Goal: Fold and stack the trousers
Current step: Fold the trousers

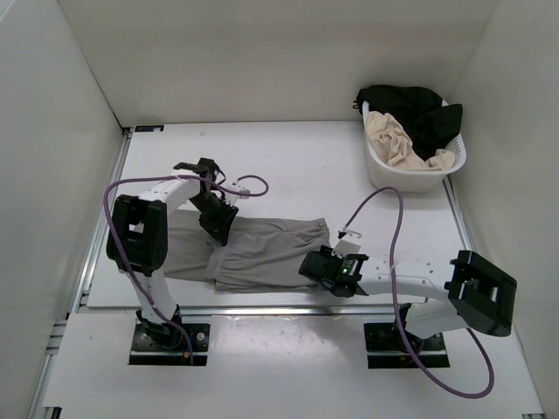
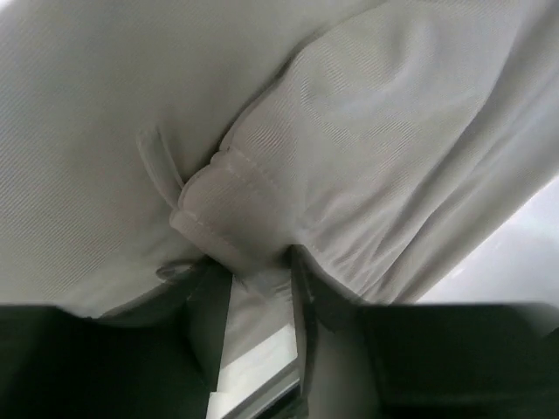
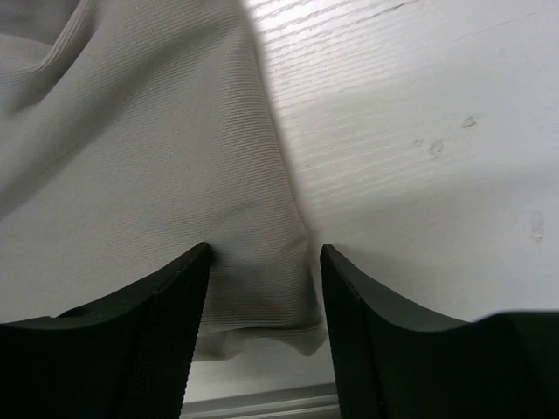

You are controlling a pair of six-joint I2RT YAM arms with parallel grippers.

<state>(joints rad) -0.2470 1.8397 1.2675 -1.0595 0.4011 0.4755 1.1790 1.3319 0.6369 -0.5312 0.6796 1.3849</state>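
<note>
Trousers (image 1: 271,246): your left gripper (image 2: 258,279) has a hem fold between blurred jaws, and you cannot tell whether it is clenched. Your right gripper (image 3: 264,255) is released, with a cloth corner between its jaws.

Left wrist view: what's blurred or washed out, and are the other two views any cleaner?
Left wrist: left hand a dark blur at the bottom, trousers weave sharper, table washed out at right. Right wrist: right hand dark, table glaring white. Top external: even light, soft shadows.

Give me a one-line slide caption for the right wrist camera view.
Open right hand straddles a corner of the grey trousers lying on the white table.
</note>
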